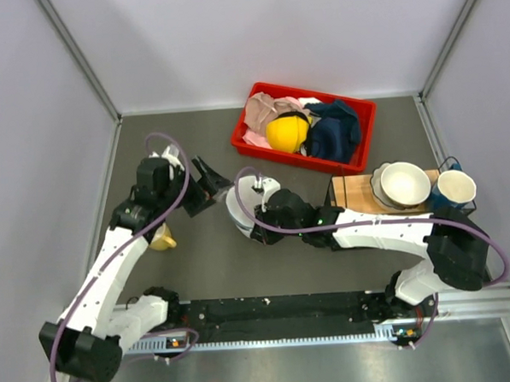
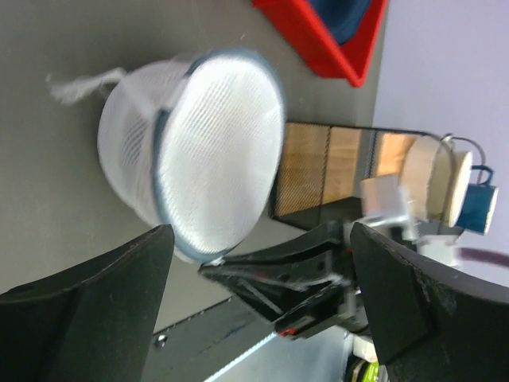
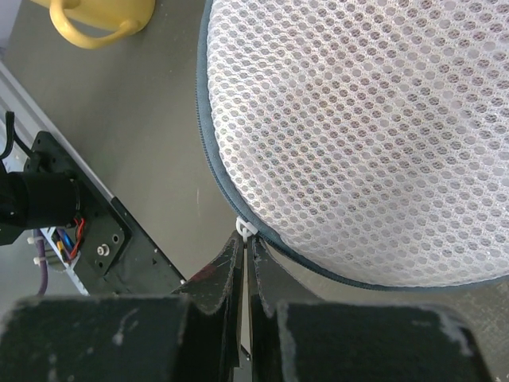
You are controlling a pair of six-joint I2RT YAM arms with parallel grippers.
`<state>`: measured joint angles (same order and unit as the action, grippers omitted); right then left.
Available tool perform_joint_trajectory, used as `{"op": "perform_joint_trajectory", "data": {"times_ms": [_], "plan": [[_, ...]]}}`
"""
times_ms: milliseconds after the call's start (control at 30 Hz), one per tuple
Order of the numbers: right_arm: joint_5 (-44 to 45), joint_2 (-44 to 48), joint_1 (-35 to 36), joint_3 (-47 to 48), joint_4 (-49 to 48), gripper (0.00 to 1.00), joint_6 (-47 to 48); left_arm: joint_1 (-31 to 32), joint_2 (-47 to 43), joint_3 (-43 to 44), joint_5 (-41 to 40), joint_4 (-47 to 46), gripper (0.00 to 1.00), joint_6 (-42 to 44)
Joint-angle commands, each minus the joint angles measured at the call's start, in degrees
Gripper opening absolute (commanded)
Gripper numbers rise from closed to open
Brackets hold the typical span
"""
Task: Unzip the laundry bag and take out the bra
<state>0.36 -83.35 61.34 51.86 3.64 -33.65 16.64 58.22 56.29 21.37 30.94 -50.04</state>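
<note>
At the centre of the overhead view, the laundry bag (image 1: pixel 237 205) lies on the dark table (image 1: pixel 199 271), partly covered by the right arm reaching in from the lower right. In the right wrist view its white mesh dome fills the upper right of the frame, edged by a grey zip seam (image 3: pixel 208 151). The right gripper (image 3: pixel 245 243) is closed to a narrow slit, and the white zipper pull (image 3: pixel 245 228) is pinched at its tips at the bag's lower edge. The left gripper (image 1: pixel 214 189) sits just left of the bag with its jaws spread wide, holding nothing and apart from the mesh. A yellow cup (image 1: pixel 163 238) stands further left, near the left arm. A red bin (image 1: pixel 364 117) of cloths occupies the upper centre. A wire rack (image 1: pixel 349 195) at the right carries a white bowl (image 1: pixel 406 183), with a mug (image 1: pixel 456 185) beside it.
</note>
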Motion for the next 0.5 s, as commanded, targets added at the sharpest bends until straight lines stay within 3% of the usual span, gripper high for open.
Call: {"op": "perform_joint_trajectory", "data": {"times_ms": [0, 133, 267, 400, 467], "plan": [[-0.1, -0.5, -0.2, 3.2, -2.8, 0.0, -0.5, 0.0, -3.5, -8.3, 0.4, -1.0, 0.97, -6.8], [-0.2, -0.8, -0.2, 3.6, -2.8, 0.0, 0.0, 0.6, -4.2, -15.9, 3.3, -7.5, 0.92, -9.6], [-0.2, -0.8, -0.2, 3.6, -2.5, 0.0, 0.0, 3.2, 0.2, -16.8, 3.6, -11.4, 0.86, -10.6], [-0.1, -0.5, -0.1, 3.3, -1.7, 0.0, 0.9, 4.3, 4.2, -16.1, 3.7, -15.4, 0.67, -11.1], [-0.1, 0.4, -0.2, 2.6, -1.2, 0.0, 1.2, 4.2, 6.1, -14.7, 4.4, -15.1, 0.41, -9.8]]}}
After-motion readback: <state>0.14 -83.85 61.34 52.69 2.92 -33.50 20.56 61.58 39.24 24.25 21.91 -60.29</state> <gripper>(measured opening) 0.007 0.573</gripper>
